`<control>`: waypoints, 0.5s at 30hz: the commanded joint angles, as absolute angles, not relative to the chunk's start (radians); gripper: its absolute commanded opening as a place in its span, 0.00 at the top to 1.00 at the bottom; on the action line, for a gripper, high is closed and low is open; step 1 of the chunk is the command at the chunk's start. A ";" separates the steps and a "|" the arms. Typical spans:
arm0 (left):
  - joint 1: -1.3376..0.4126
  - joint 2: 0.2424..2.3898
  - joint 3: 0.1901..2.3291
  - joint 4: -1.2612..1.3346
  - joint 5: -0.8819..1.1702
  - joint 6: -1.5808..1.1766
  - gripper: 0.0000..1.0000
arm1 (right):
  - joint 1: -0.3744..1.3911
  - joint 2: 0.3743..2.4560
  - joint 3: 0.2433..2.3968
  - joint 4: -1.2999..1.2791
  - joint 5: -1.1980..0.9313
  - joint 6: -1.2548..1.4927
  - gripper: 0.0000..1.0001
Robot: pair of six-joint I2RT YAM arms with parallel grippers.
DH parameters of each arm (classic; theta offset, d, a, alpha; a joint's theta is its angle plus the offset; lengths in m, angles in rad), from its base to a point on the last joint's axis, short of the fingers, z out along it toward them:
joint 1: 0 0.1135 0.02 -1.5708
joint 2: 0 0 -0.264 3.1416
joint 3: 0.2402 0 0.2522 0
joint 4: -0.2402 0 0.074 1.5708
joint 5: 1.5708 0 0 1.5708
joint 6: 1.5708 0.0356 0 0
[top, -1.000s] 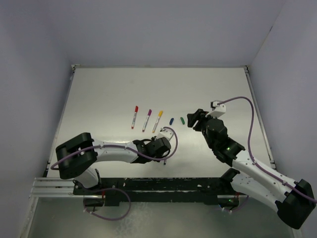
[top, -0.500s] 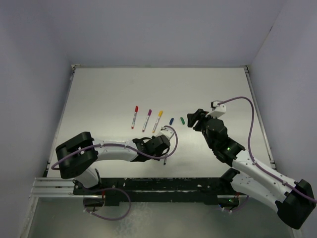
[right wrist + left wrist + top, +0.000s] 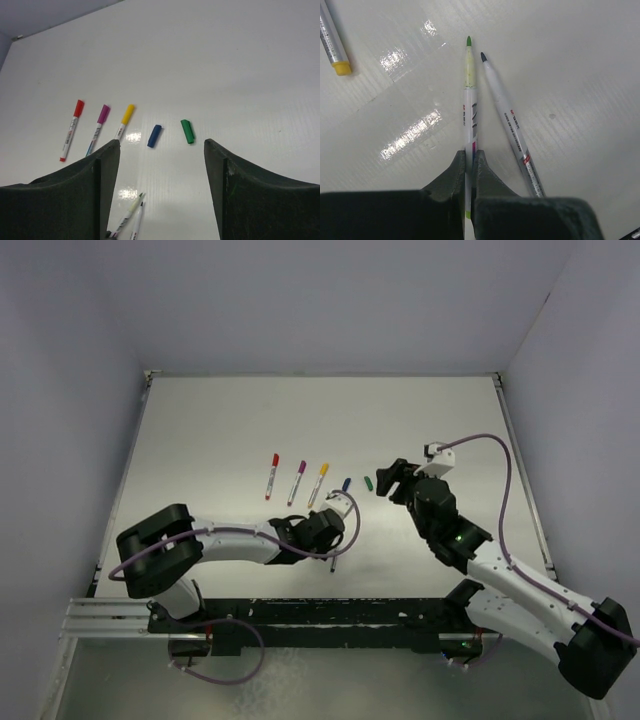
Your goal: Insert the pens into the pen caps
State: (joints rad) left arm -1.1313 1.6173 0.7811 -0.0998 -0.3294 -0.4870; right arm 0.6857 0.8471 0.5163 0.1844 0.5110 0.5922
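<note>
The slim whitish green-tipped pen [image 3: 469, 100] lies on the white bench [image 3: 570, 60] beside a dark-tipped pen [image 3: 507, 122]. The left jaws have just clenched on its barrel, so lifting can likely follow. The right jaws stand released near the small green plastic cap [image 3: 187, 131].

Bare table [image 3: 320, 420] stretches beyond the capped pens [image 3: 297, 480]; a dark-tipped pen [image 3: 507, 117] flanks the green-tipped pen [image 3: 469, 95] in the left end effector [image 3: 469, 155].

A: Rear end of the green-tipped pen [image 3: 469, 100] visible between the fingers [image 3: 451, 179].
B: Noted. The yellow-capped pen [image 3: 332, 42] is cut by the top-left edge; the dark-tipped pen [image 3: 507, 120] probably ends behind a finger.
</note>
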 commanded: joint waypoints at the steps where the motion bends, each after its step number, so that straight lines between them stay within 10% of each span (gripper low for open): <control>1: -1.108 1.606 0.728 -0.180 -0.294 -0.491 1.00 | 0.670 0.894 0.582 0.174 0.560 0.571 0.26; 5: -1.092 1.527 0.732 -0.194 -0.308 -0.472 1.00 | 0.649 0.959 0.624 0.174 0.563 0.526 0.21; 15: -1.088 1.341 0.724 -0.192 -0.313 -0.455 1.00 | 0.541 1.161 0.747 0.141 0.422 0.400 0.54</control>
